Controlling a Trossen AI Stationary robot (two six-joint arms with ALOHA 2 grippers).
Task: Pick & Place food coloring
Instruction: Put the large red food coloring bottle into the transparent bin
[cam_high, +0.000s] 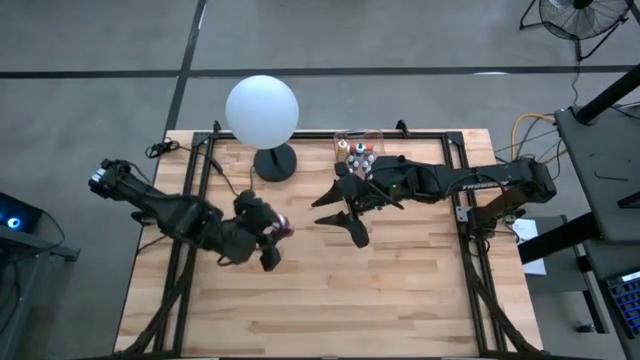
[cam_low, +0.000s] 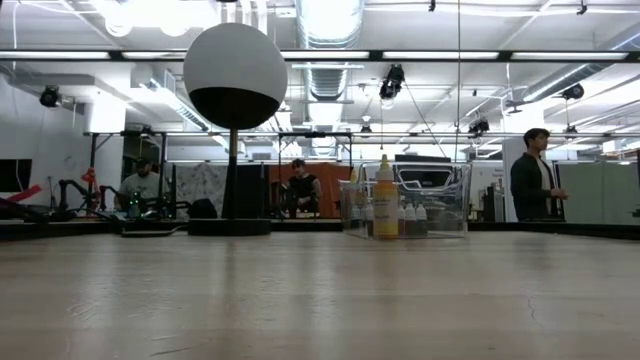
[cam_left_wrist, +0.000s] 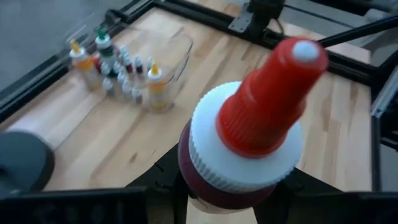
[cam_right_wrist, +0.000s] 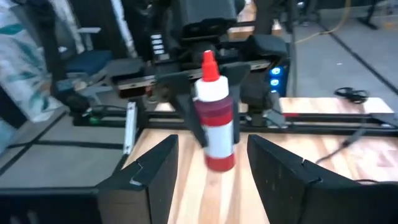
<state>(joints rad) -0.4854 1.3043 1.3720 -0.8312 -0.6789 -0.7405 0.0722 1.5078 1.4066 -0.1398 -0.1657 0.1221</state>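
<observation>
We're over a pale wood-plank table (cam_high: 400, 290), grey floor (cam_high: 100, 40) around it. Our left end effector (cam_high: 275, 240) is clenched on a red-capped food coloring bottle (cam_right_wrist: 214, 118) mid-table. The white globe lamp (cam_high: 262, 110) stands behind. Our right end effector (cam_high: 340, 218) hangs released nearby. More bottles (cam_left_wrist: 124, 68) sit in the clear bin (cam_low: 405, 200); people (cam_low: 535, 175) are in the workshop behind.

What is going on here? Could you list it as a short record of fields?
Held item: red food coloring bottle, upright
Holder: left gripper, fingers shut on the bottle
Other arm: right gripper, fingers open, facing the bottle, not touching it
Clear bin: many small bottles inside, at the table's far edge
Nearby: white globe lamp
</observation>
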